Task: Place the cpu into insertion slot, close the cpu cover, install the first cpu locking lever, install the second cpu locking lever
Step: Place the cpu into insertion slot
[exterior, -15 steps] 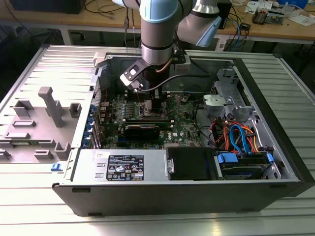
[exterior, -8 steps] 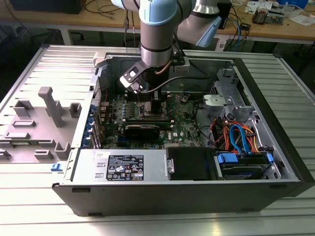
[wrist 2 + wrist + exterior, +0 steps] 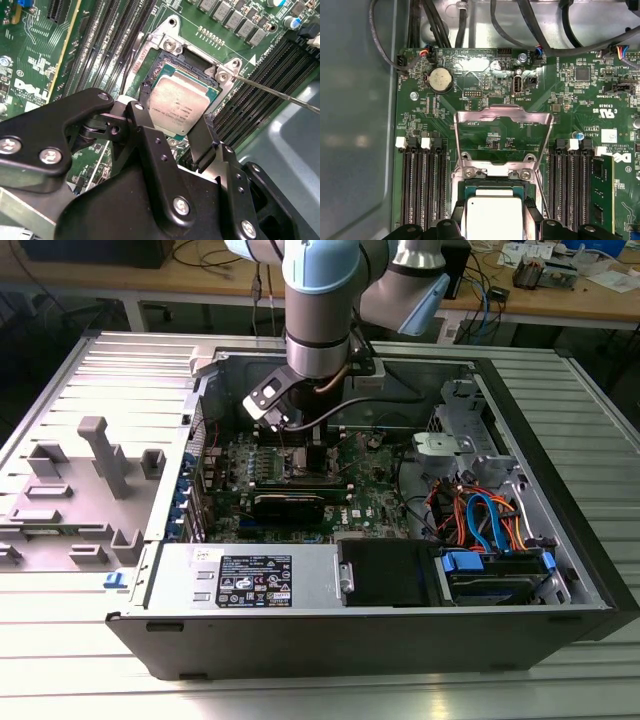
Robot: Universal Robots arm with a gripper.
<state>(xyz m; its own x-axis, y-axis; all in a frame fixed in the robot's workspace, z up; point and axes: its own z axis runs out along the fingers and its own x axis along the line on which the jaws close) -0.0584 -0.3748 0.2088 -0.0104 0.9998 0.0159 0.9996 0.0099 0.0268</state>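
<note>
Your gripper (image 3: 172, 119) is clamped on the cpu (image 3: 181, 102) w/ the slot (image 3: 169, 62) right beneath. Just beyond, the cover (image 3: 540, 118) stands open, clear of the cpu.

One cpu (image 3: 180, 105), one cpu cover (image 3: 503, 113) (swung up), one gripper (image 3: 170, 122), one coin battery (image 3: 440, 79), one computer case (image 3: 400, 630), one robot arm (image 3: 318, 310).

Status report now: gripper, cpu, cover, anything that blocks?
Copy: gripper shut on the cpu, at the insertion slot; seating unclear. The cpu cover stands open. No obstruction seen on the slot.
</note>
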